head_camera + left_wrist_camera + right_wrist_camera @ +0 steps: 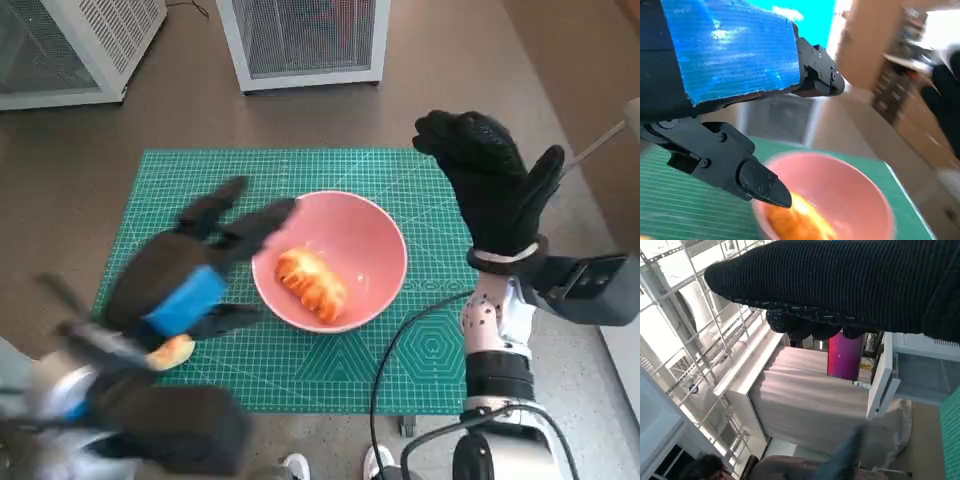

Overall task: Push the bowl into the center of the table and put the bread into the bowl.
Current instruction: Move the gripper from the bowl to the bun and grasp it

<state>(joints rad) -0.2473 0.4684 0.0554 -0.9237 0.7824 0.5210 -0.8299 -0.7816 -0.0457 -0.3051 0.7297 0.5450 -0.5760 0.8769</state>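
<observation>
A: Now, item one: pink bowl (375, 255), near the middle of the green cutting mat (330, 375) covering the table. Item two: bread (311, 282), a glazed golden roll, lying inside the bowl toward its near-left wall. Also visible in the left wrist view, blurred orange in the bowl's bottom.

B: Noted. A second bun-like piece (172, 351), near the mat's left edge, half hidden under the left forearm. Bread too, by its look.

A: Handling, as judgement: roll soft and light, likely crushed by a hard pinch; best taken across its short sides, gently. Bowl looks rigid, smooth, probably light enough to slide on the mat; best pushed at the rim or outer wall, low, to avoid tipping.

B: Hands?

A: Left hand (205, 262): over the bowl's left rim, fingers spread, nothing held; not touching the rim. Right hand (492, 180): raised over the mat's far-right corner, fingers apart, holding nothing, clear of the bowl.

B: Status: bread in bowl, bowl about central; task not yet complete, second bun still on the mat.
</observation>
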